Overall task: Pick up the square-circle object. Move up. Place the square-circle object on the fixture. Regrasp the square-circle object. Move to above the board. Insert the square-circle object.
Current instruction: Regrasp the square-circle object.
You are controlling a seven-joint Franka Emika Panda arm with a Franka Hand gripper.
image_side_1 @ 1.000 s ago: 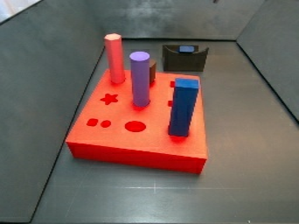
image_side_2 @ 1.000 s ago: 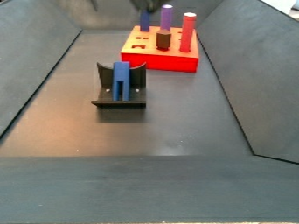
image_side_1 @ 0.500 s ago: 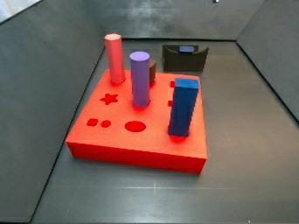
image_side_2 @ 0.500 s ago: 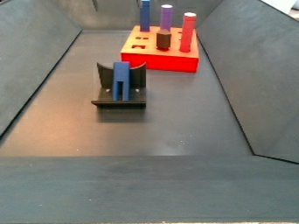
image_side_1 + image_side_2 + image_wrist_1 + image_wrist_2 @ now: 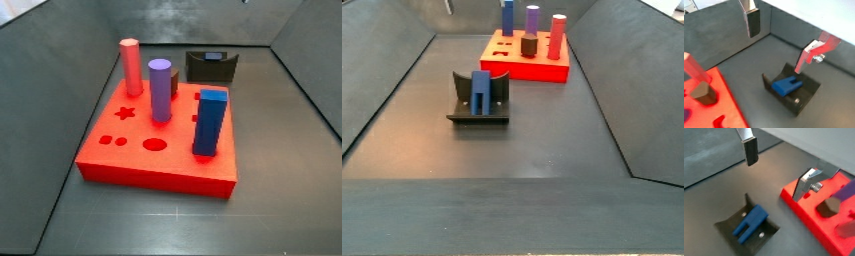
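The blue square-circle object (image 5: 480,89) rests in the black fixture (image 5: 477,113) on the dark floor, apart from the red board (image 5: 543,70). It shows in both wrist views (image 5: 787,85) (image 5: 751,222), lying in the fixture (image 5: 803,98) (image 5: 731,220), its two legs visible in a wrist view. My gripper (image 5: 777,40) (image 5: 777,170) hangs above the fixture, open and empty, its fingers (image 5: 753,22) (image 5: 750,150) wide apart and touching nothing. The gripper does not clearly show in the side views. The board (image 5: 147,168) has star, circle and small paired holes on top.
On the board stand a red hexagonal peg (image 5: 131,65), a purple cylinder (image 5: 160,90), a dark-blue rectangular block (image 5: 209,122) and a short dark peg (image 5: 531,47). Sloping dark walls enclose the floor. The fixture (image 5: 210,66) sits behind the board.
A dark shape that covered the top of the dark-blue block in a side view has left the frame upward. The pieces, the fixture and the board have not moved.
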